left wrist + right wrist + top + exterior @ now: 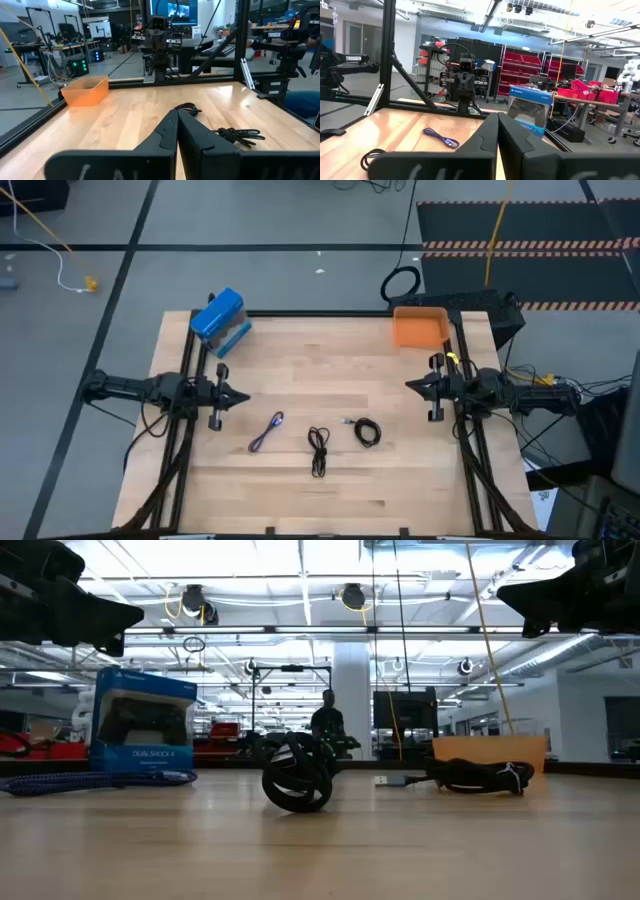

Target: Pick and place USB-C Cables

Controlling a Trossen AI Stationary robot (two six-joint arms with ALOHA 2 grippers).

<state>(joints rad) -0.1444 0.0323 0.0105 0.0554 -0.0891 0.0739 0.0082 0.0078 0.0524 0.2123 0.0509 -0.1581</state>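
Three cables lie flat on the wooden table. The purple-blue one (267, 432) (90, 780) (440, 137) is leftmost. The black one folded long (319, 450) (297, 780) (240, 134) is in the middle. The black one coiled in a ring (367, 431) (480, 777) (187, 107) (372, 157) is on the right. My left gripper (243, 396) (177, 112) hovers shut over the table's left side, farther back than the purple-blue cable. My right gripper (409, 386) (497, 116) hovers shut over the right side, beyond the ring. Neither gripper touches anything.
An orange bin (420, 326) (490, 750) (86, 91) stands at the far right corner. A blue controller box (220, 320) (143, 720) (532, 112) sits at the far left corner. A large black cable loop (400, 283) lies on the floor beyond the far edge. Dark frame posts line both sides.
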